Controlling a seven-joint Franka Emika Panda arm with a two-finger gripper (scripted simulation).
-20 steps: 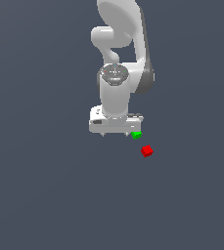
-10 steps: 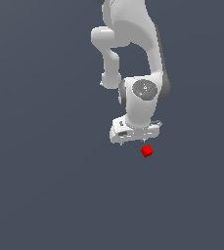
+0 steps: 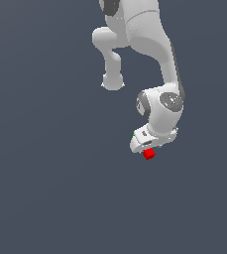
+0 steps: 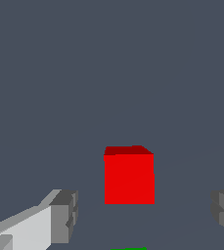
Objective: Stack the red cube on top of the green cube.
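The step in hand is reaching for the red cube (image 4: 129,177): the gripper (image 4: 143,215) is spread wide, nothing pinched, cube lying ahead between its fingers. The green cube (image 3: 134,134) peeks out at the hand's ten o'clock. Next: lower and close on red

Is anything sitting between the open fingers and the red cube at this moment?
Nothing visible does. In the wrist view the red cube stands on bare floor ahead of the gripper, whose fingers are spread wider than it. A sliver of the green cube shows at the frame edge, off that path.
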